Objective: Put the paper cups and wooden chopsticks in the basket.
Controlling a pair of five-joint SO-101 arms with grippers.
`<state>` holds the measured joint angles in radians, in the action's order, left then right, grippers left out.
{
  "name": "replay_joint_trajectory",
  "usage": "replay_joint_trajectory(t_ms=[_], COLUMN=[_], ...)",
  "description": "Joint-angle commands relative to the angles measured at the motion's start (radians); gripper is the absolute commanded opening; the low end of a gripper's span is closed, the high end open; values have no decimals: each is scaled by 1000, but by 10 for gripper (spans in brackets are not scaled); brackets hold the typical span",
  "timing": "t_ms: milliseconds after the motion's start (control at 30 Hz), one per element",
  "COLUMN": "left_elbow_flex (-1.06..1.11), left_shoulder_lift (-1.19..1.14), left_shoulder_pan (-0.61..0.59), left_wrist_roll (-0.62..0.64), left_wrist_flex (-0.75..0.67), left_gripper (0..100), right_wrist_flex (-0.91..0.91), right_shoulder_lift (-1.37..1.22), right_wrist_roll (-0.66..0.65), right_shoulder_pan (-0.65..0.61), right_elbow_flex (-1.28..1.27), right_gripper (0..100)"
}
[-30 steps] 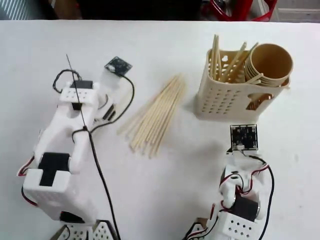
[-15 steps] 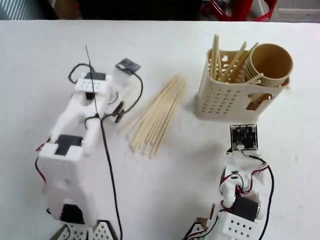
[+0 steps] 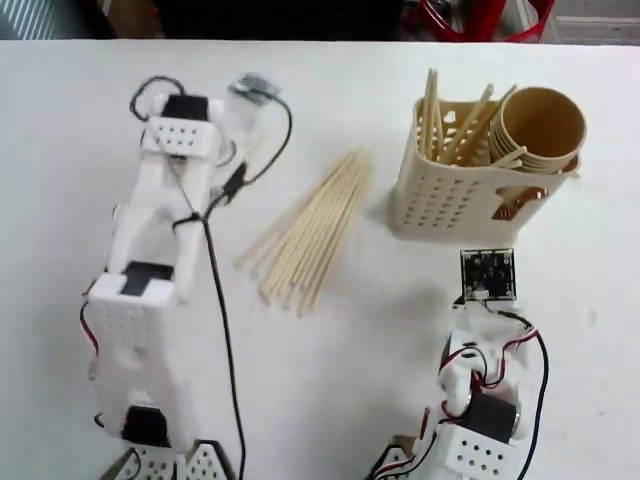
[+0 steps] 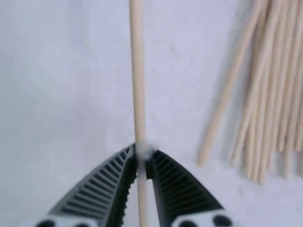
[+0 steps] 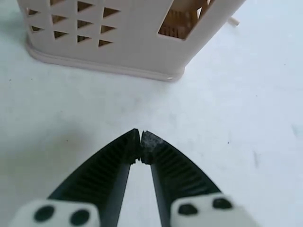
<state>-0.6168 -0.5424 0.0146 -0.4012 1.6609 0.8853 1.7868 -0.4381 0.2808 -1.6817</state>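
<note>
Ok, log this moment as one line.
left gripper: shut on thin wooden chopstick | right gripper: shut, empty, near beige perforated plastic basket

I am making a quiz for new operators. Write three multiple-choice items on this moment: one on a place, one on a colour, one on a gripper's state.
1. Where are the paper cups? A on a shelf; B in the basket; C on the floor.
2. What colour is the basket? A cream; B blue; C black.
3. What does the left gripper hold? A nothing; B a cup; C one chopstick.

Answers: B, the high view shows the cups nested at one end of the basket. A, its perforated walls are cream. C, its jaws are shut on a single stick in the left wrist view.
</note>
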Motion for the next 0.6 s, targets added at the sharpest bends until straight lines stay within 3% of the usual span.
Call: replay_joint_trajectory(t_ms=[0,133,267,567], left_elbow_flex=[-161,-241,-273,-267], left_shoulder_lift=[217,343,371,367], left_shoulder_pan=[105,277,464,638], left_wrist_roll=[31,97,153,195], left_wrist_flex=[97,98,11,-565], left_gripper=[21,22,22,23], right_wrist_flex=[2,2,2,2], right_shoulder_lift=[15,15,15,15], right_wrist_roll=[-8,-8,-8,-8], right_shoulder_pan=[-7,-7,-7,-7], right_elbow_flex=[-8,-8,-8,-8], right_gripper=[18,18,18,18])
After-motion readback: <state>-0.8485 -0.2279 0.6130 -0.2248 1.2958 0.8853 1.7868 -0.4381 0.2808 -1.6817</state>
